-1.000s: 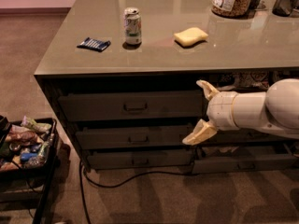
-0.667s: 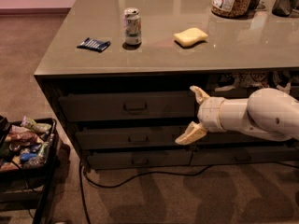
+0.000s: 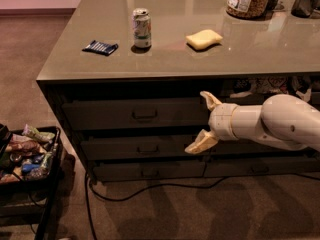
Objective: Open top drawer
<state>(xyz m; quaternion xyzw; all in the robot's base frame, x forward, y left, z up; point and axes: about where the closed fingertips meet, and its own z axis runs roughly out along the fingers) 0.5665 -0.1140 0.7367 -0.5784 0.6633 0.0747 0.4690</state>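
The top drawer (image 3: 110, 115) is sitting shut directly under the countertop (image 3: 175, 59), on the left half of the cabinet face. It is presenting a wide, dark grey-green front, tall and flat, with a small metal pull handle (image 3: 145, 115) at its centre. Open carpet (image 3: 210, 211) is lying before the countertop's near edge, crossed by a black cable (image 3: 150, 188), and a snack tray (image 3: 55, 136) is standing off its left corner. The white arm (image 3: 280, 121) is reaching in level from the right, below the countertop edge. The gripper (image 3: 204, 123) is hovering at the drawer's right end, clear of the handle, with its fingers spread wide, one above the other.
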